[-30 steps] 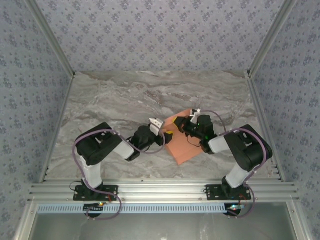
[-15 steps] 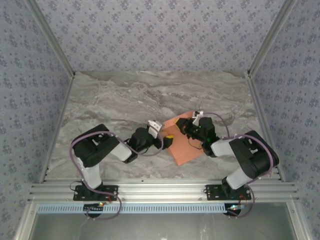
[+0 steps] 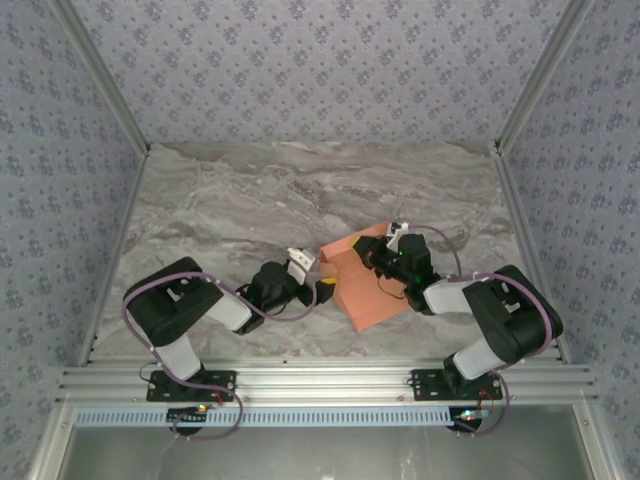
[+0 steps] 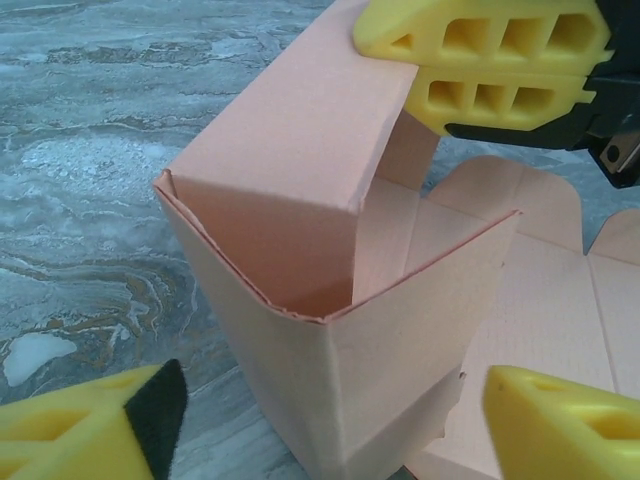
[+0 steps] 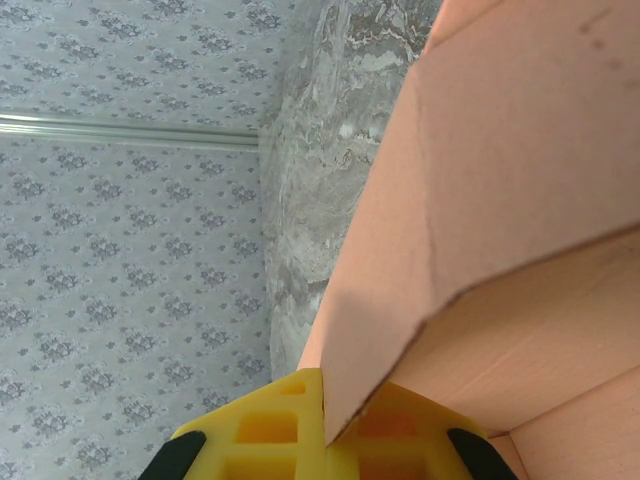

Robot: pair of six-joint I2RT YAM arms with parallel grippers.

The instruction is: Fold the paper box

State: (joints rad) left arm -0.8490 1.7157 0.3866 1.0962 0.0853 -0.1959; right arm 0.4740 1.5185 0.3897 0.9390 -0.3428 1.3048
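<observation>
The paper box is salmon-orange card lying right of the table's middle, partly folded. In the left wrist view the paper box has two walls standing that meet in a corner facing the camera, and flat notched flaps lie behind. My left gripper is open at the box's left side, and its yellow fingers stand wide on either side of that corner without touching it. My right gripper is shut on a raised flap at the far edge. The right wrist view shows the card edge pinched between its yellow pads.
The box rests on a grey marbled tabletop walled by patterned panels on three sides. An aluminium rail carrying both arm bases runs along the near edge. Bare marble lies to the left of and beyond the box.
My left gripper has drawn back to the left and nearer, away from the box. The box's left wall now stands up. My right gripper stays shut on the flap.
</observation>
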